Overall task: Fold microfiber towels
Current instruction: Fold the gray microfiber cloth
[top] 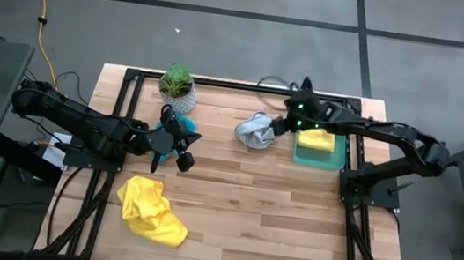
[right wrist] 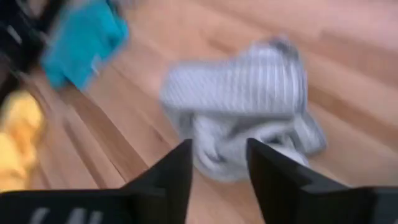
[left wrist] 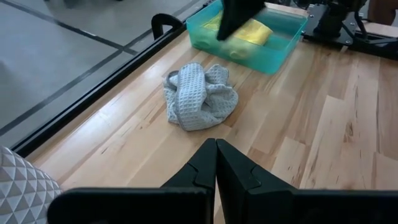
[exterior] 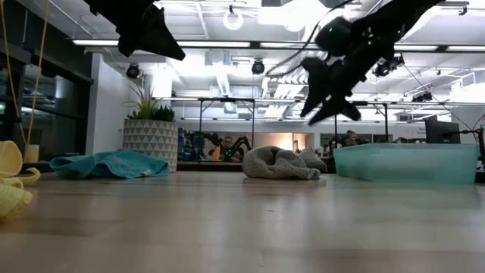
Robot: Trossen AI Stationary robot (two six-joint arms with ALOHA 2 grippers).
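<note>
- Towels first, from left to right on the wooden surface (top: 290, 235): yellow towel (top: 151, 212) lies crumpled near the front-left corner; teal towel (top: 177, 126) is bunched under the left arm, near the plant (top: 178, 88); grey-white towel (top: 256, 130) is a crumpled heap at the back, just beside the green tray (top: 317, 156); second yellow towel (top: 317, 140) is already in the tray, looks folded.
- Left gripper (left wrist: 216, 163): hangs above the teal towel, fingers pressed together, holds nothing. It waits, I think.
- Right gripper (right wrist: 219, 165): in the air, over the gap btw. grey-white towel and tray, pointing down at the towel. Fingers stand a little apart w/ nothing between them; the wrist view shows the grey-white towel lying free beyond them.
- Step in hand, my judgement: approach to pick the grey-white towel, not yet touched. Task is early; only one towel seems done, three lie unfolded. A lime green towel I cannot find in these views.
- Next move needs: lower the right gripper onto an edge or corner of the heap, not the thick middle, then close and drag the cloth flat to the open middle of the surface before any fold. Prob. both arms needed for spreading it.
</note>
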